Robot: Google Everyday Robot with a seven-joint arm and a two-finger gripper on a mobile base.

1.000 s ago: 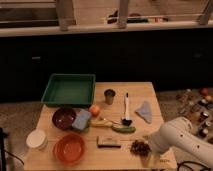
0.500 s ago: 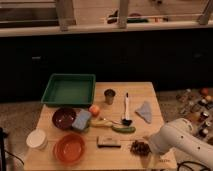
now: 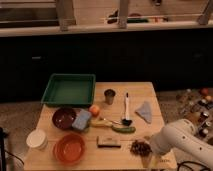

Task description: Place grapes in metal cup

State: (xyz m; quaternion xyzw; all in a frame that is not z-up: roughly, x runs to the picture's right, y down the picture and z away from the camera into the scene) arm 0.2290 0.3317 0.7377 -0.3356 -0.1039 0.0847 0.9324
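Note:
The grapes, a dark reddish-purple cluster, lie on the wooden table near its front right corner. The metal cup, a small grey tumbler, stands upright at the back middle of the table, well apart from the grapes. My white arm comes in from the lower right. My gripper is at the table's front right edge, right beside and just below the grapes.
A green tray sits at the back left. A dark red bowl, blue sponge and orange-red fruit are mid-left. An orange bowl, white tub, brush, blue cloth and green vegetable also lie on the table.

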